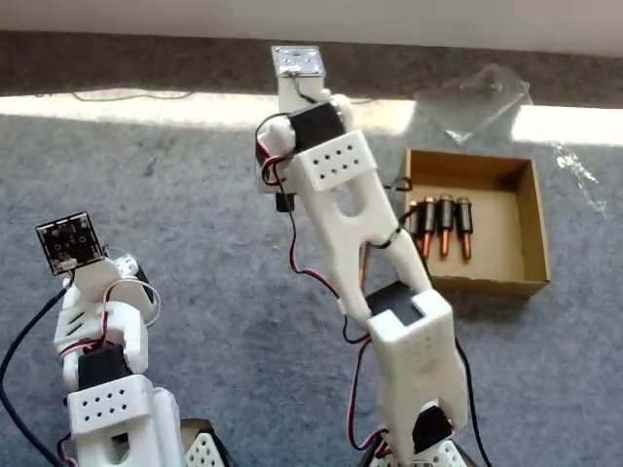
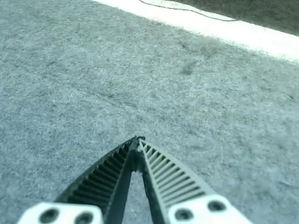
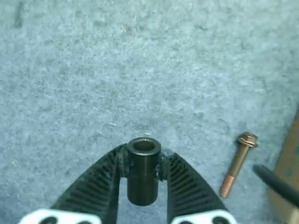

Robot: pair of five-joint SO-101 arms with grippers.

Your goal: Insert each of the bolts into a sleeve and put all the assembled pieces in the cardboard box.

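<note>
My right gripper (image 3: pixel 142 150) is shut on a black sleeve (image 3: pixel 142 170), held upright with its open bore facing up, a little above the grey carpet. A copper bolt (image 3: pixel 238 163) lies loose on the carpet beside it, close to the edge of the cardboard box (image 3: pixel 287 186). In the high view the right arm (image 1: pixel 336 204) stretches across the middle, and the bolt (image 1: pixel 363 265) peeks out behind it, left of the cardboard box (image 1: pixel 531 224). Several assembled pieces (image 1: pixel 440 226) lie side by side in the box. My left gripper (image 2: pixel 138 140) is shut on nothing, over bare carpet at the near left.
A clear plastic bag (image 1: pixel 474 97) lies behind the box. A bright strip of floor (image 1: pixel 146 107) and a thin cable (image 1: pixel 117 94) run along the far edge of the carpet. The left arm (image 1: pixel 102 341) stands at the front left.
</note>
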